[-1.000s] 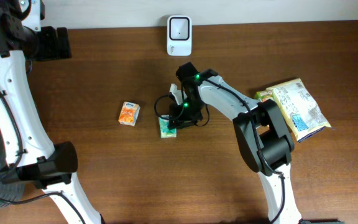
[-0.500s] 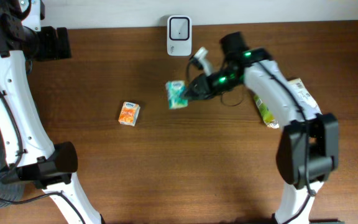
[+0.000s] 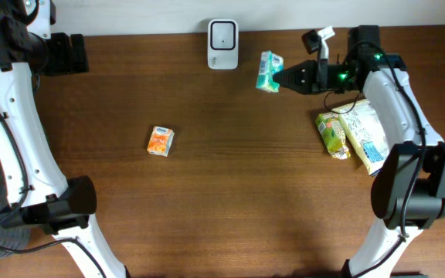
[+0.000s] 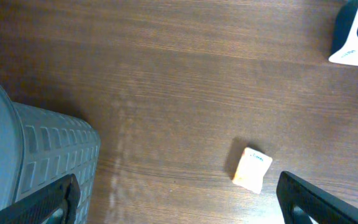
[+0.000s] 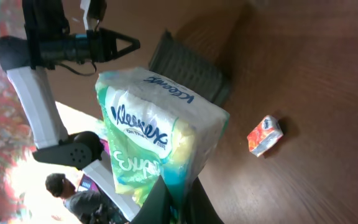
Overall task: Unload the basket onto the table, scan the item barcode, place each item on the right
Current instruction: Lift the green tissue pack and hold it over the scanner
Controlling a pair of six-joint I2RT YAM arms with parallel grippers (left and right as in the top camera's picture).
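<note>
Right gripper (image 3: 281, 77) is clamped tight on the tissue pack (image 3: 269, 71), and I have it up off the counter (image 3: 230, 201). It's near the back edge, just right of the scanner (image 3: 222, 34) and not touching it. The scanner stands hard against the wall at that back edge, so there's little room behind the pack and plenty in front.

From overhead the pack's long axis runs roughly back to front, tilted a little. I'm gripping it from its right side, my arm reaching in from the right. On my right wrist camera the pack stands up from the fingers (image 5: 156, 200) pinching its lower end, with the Kleenex print facing the lens. I can't see a barcode on any face that shows.

There's a wide stretch of bare wood across the middle and front of the counter. The orange carton (image 3: 160, 141) lies alone out there, well left of the pack. On my right the green packet (image 3: 332, 133) and white bag (image 3: 369, 131) lie side by side, touching, below my forearm.

Left gripper (image 4: 176, 202) hangs wide open with nothing in it, over the left part of the counter. Its camera shows the grey bin (image 4: 36, 162) at the left, the orange carton on bare wood, and a corner of the scanner top right
</note>
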